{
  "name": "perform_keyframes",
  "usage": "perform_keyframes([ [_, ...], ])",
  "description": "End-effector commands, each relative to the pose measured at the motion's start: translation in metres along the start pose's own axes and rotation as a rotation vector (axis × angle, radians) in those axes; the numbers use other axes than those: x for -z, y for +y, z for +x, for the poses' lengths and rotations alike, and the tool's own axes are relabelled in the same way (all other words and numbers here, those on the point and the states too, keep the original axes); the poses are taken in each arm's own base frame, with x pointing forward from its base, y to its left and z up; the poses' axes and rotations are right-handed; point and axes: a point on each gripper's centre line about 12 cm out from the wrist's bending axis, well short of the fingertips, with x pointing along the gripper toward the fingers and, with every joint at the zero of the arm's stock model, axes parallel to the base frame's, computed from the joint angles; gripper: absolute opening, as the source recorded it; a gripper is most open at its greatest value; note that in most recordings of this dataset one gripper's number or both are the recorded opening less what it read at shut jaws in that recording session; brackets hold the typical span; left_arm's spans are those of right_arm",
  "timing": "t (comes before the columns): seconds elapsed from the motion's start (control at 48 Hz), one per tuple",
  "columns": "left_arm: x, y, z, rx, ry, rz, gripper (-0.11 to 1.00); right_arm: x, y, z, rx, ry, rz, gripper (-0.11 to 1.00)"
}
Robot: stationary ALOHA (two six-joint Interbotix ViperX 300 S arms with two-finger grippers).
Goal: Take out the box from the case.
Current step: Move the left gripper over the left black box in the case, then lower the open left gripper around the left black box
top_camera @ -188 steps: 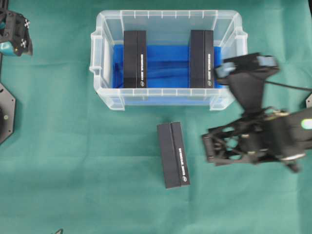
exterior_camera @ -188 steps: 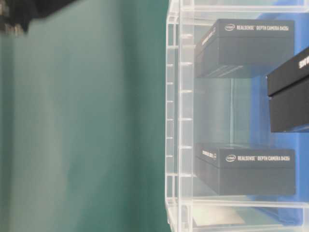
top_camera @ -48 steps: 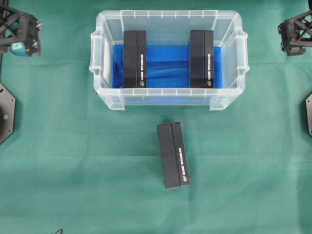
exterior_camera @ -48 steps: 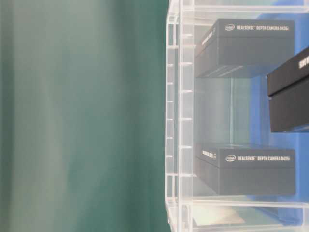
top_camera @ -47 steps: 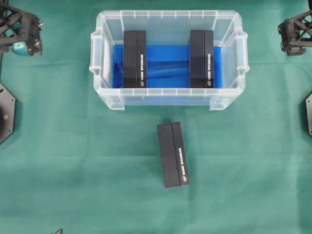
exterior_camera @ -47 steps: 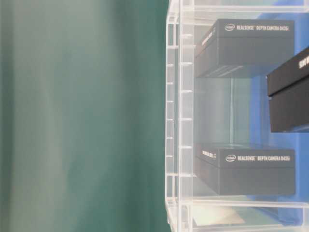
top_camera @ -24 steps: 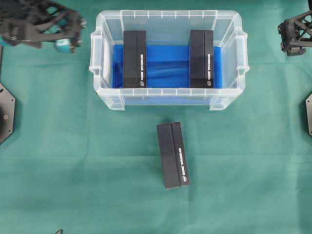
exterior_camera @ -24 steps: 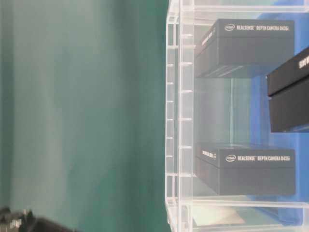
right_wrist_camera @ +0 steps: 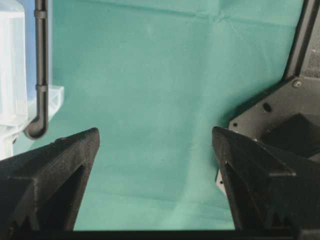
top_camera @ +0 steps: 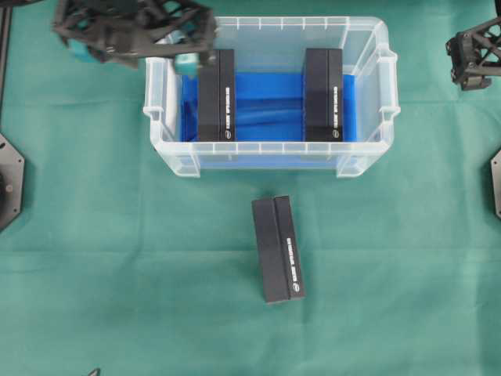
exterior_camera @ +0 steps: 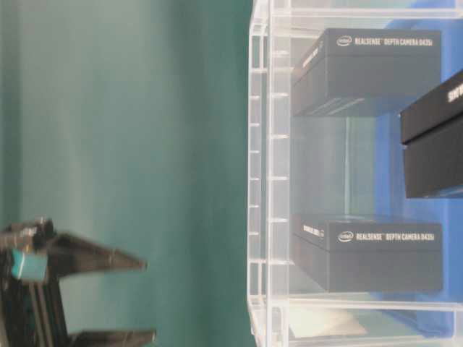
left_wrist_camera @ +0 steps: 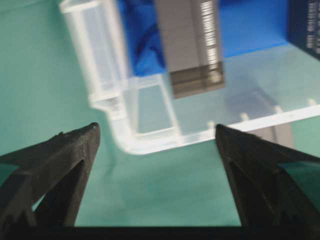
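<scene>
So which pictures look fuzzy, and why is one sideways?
Overhead view: the left hand over the case corner is smeared, the rest sharp. Left wrist view: the box in the case is blurry. Table-level view: the picture is turned sideways, the printing on the box readable.

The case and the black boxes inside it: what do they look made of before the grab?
The case looks like glossy, translucent moulded plastic: the blue lining shows through its ribbed walls. The left box and right box look like matte black printed cardboard, with sharp edges, a lid seam and white lettering; rigid plastic cannot be ruled out.
</scene>
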Motion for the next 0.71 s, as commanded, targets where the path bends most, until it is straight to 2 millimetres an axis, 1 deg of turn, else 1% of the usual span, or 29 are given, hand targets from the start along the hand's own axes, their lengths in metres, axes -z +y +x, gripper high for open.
perform_keyframes([
  [0.0,-0.002,-0.011,-0.014,0.050,-0.021,0.007,0.94,-0.001,0.001,-0.003,-0.015,-0.004,0.002,0.90],
  [0.146,-0.007,-0.028,-0.011,0.065,-0.026,0.012,0.94,-0.001,0.002,-0.004,-0.019,-0.005,0.000,0.90],
  [0.334,-0.008,-0.039,-0.005,0.062,-0.023,0.018,0.94,-0.001,0.002,-0.003,-0.022,-0.006,0.000,0.90],
  [0.688,-0.007,-0.039,-0.001,0.045,-0.016,0.013,0.94,-0.001,0.002,-0.003,-0.022,-0.006,-0.001,0.90],
])
